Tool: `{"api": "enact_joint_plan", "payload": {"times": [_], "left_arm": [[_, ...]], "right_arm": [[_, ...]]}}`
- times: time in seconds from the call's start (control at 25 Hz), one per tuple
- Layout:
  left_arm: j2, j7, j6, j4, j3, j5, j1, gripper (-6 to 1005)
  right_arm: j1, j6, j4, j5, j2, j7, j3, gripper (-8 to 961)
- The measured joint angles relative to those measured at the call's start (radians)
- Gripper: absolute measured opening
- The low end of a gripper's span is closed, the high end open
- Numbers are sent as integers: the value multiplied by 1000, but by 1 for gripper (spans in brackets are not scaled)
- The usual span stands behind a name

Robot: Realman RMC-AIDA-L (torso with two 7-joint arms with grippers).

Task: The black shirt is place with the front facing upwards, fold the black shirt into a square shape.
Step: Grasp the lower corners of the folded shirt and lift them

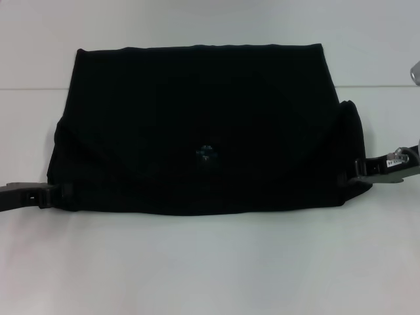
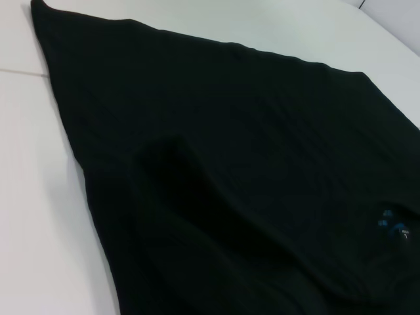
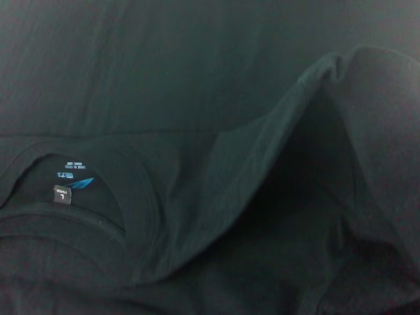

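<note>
The big soft black cotton T-shirt [image 1: 203, 131] is laid half-folded on the white table [image 1: 210, 262] — limp, light stuff, best pinched at the side edges. Left gripper [image 1: 56, 193] and right gripper [image 1: 361, 167] are clamped on those edges.

Head view overhead; both wrist views close over black shirt [image 1: 197, 125].

Plain white desk [image 1: 210, 262] showing all around the shirt in the head view, evenly lit, without hard shadows. Thin seam line crossing it in the upper part of the frame, seen at both left and right edges. Slightly greyer tone above that seam.
</note>
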Motion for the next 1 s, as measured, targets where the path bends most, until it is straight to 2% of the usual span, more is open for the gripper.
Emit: {"api": "enact_joint_plan", "payload": {"times": [0.08, 0.32, 0.52, 0.72, 1.0], "left_arm": [[0, -4, 1, 1, 0, 3, -1, 61], [14, -29, 85, 9, 0, 9, -1, 61], [39, -133, 265, 50, -1, 77, -2, 61], [52, -207, 445, 82, -9, 160, -5, 62], [62, -224, 668, 95, -69, 303, 8, 62]], "right_arm": [[-1, -6, -2, 4, -2, 1, 5, 63], [-7, -72, -7, 10, -18, -10, 18, 64], [-36, -198, -54, 12, -39, -26, 37, 63], [-79, -340, -96, 17, -67, -58, 55, 63], [-145, -485, -93, 14, -83, -141, 65, 64]]}}
